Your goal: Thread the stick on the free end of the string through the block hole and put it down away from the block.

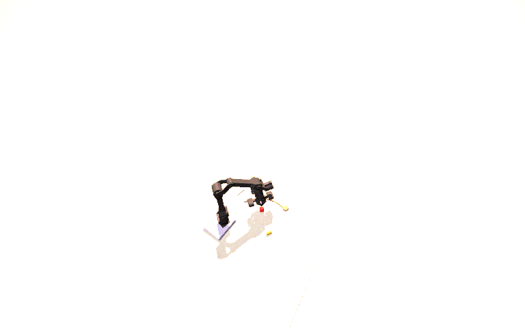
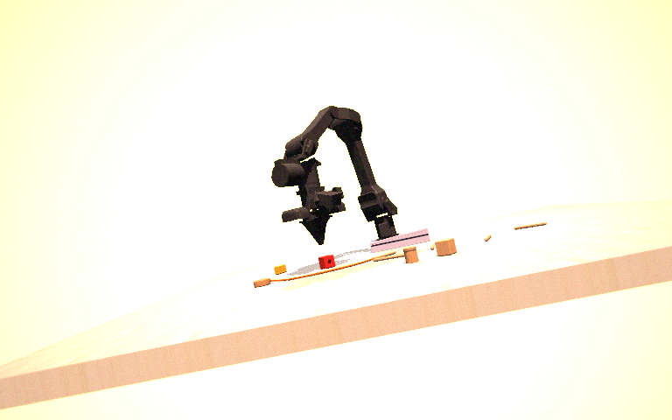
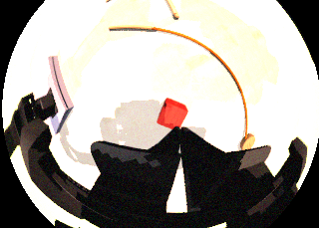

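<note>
With step 1, the stick pickup, apparently in hand, the gripper [image 1: 262, 204] [image 2: 321, 243] [image 3: 179, 130] hovers closed on nothing above the red block [image 1: 262, 209] [image 2: 326, 262] [image 3: 172, 114], and must open and move to the string's stick [image 3: 131, 27], at 11 o'clock from the block in the wrist view.

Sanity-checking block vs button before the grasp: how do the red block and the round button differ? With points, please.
The red block [image 1: 261, 209] [image 2: 325, 262] [image 3: 172, 114] is a cube; the button [image 1: 285, 208] [image 2: 262, 282] [image 3: 247, 142] is a flat disc. The block is red, the button pale wood-toned. The block has a hole and no string through it; the button has the string [image 2: 324, 270] [image 3: 225, 65] attached. Both sit on the table.
</note>
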Controlling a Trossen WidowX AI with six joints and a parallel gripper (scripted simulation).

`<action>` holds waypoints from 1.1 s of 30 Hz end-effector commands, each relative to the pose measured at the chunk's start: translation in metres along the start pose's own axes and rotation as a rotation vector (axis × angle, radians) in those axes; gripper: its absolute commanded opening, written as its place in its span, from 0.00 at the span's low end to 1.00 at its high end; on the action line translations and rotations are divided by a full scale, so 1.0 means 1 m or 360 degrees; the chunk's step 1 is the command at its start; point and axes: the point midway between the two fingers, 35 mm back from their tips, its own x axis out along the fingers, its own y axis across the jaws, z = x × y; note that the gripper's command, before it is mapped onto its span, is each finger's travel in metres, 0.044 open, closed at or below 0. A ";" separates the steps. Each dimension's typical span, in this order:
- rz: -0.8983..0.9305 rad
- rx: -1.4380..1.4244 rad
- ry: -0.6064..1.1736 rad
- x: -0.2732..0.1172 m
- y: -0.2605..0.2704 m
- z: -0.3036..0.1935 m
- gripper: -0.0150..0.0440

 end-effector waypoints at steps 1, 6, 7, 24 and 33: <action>0.0000 0.0000 0.0000 0.000 0.000 0.000 0.25; 0.0000 0.0000 0.0000 0.000 0.000 0.000 0.25; 0.0000 -0.0019 0.0000 0.000 0.000 0.001 0.30; 0.0000 -0.2211 -0.0032 -0.001 0.052 0.125 1.00; 0.0000 -0.2211 -0.0032 -0.001 0.052 0.125 0.82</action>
